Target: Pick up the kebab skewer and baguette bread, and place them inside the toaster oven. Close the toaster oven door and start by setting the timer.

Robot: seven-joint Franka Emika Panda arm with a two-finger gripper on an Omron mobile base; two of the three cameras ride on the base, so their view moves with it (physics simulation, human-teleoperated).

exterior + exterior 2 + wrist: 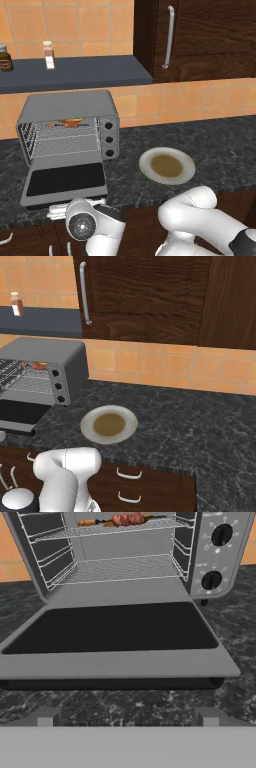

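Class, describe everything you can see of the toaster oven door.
The toaster oven door is a flat, grey-framed panel, metal by its look, with a large dark glass window. It hangs fully open, lying level in front of the toaster oven, hinged along the oven's lower front edge and reaching out over the dark marbled counter. Nothing rests on it.

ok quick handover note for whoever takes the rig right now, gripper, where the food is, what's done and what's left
Gripper: open, empty, low in front of the toaster oven door.
Kebab skewer and baguette bread: on the upper rack inside the toaster oven.
Plate: bare, on the counter to the oven's right.
Done: both items loaded.
Left: lift the door shut, then set the timer on the knob panel.
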